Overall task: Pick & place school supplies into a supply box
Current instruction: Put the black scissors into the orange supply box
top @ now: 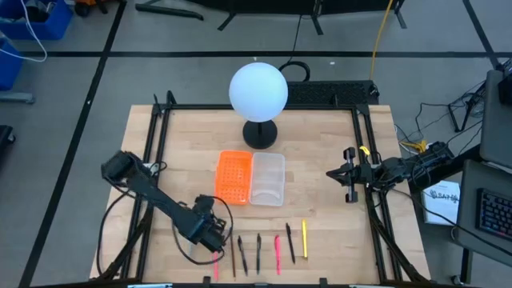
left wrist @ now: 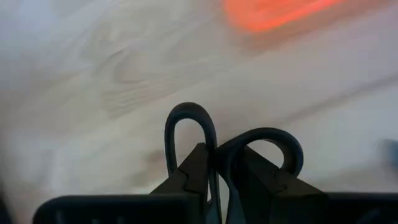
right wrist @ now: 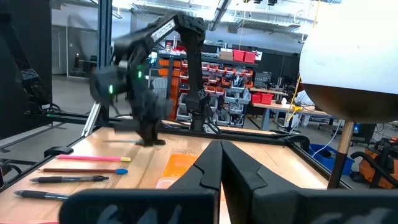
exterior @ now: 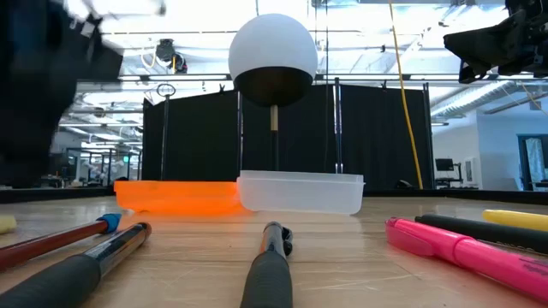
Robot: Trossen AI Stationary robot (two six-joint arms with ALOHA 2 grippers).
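My left gripper (top: 212,238) points down over the table's near left part, next to a row of pens, and is shut on small scissors. The scissors' two dark handle loops (left wrist: 189,121) stick out past the fingertips in the left wrist view. Several pens and pencils (top: 277,252) lie flat along the near edge, and a pink one (top: 216,266) lies just near of the gripper. The supply box lies at mid-table, its orange half (top: 234,176) joined to its clear half (top: 268,178). My right gripper (top: 340,172) hangs shut at the right edge, above the table. My left gripper pinches the scissors between its two fingers where the two handle loops meet (left wrist: 217,163). The fingers come from above, pointing steeply down. Both loops stick out beyond the fingertips toward the table. I cannot tell whether they are clear of the wood.
A white globe lamp (top: 258,90) on a dark round base (top: 260,132) stands just behind the box. A black frame (top: 160,128) runs along the table's left, right and far sides. Bare wood lies between the box and the pen row.
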